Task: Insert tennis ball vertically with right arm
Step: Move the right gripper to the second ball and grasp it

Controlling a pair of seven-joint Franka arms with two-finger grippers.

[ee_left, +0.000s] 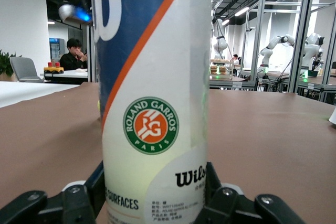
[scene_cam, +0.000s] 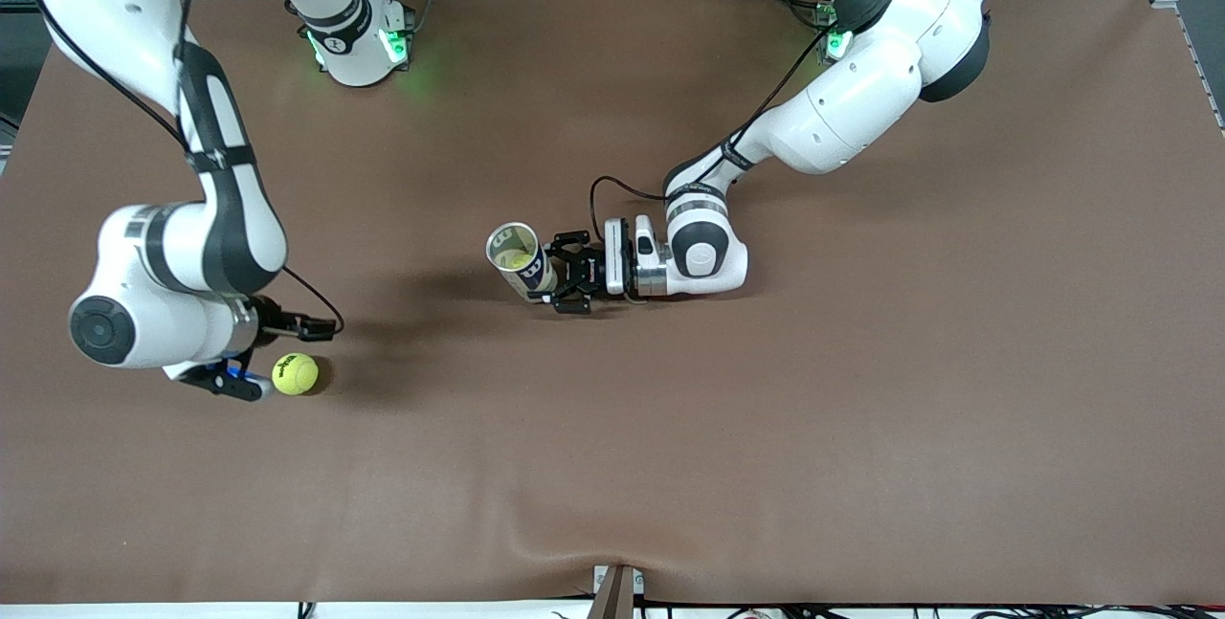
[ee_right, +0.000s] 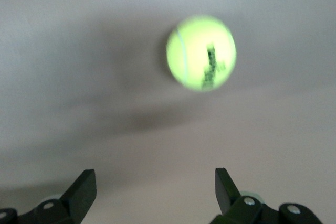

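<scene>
A yellow-green tennis ball [scene_cam: 295,374] lies on the brown table toward the right arm's end. My right gripper [scene_cam: 277,355] hangs just over it, open and empty. In the right wrist view the ball [ee_right: 201,52] lies ahead of the open right gripper [ee_right: 155,188], not between the fingers. A tennis ball can [scene_cam: 532,273] stands upright mid-table, its open top [scene_cam: 512,244] showing something yellow-green inside. My left gripper [scene_cam: 560,272] is shut on its lower part. The can [ee_left: 157,103] fills the left wrist view, with the fingers [ee_left: 94,182] against its sides.
The brown mat [scene_cam: 861,408] covers the whole table. The right arm's base [scene_cam: 356,45] and the left arm's base [scene_cam: 833,31] stand at the farthest edge from the front camera. A small bracket [scene_cam: 617,590] sits at the nearest edge.
</scene>
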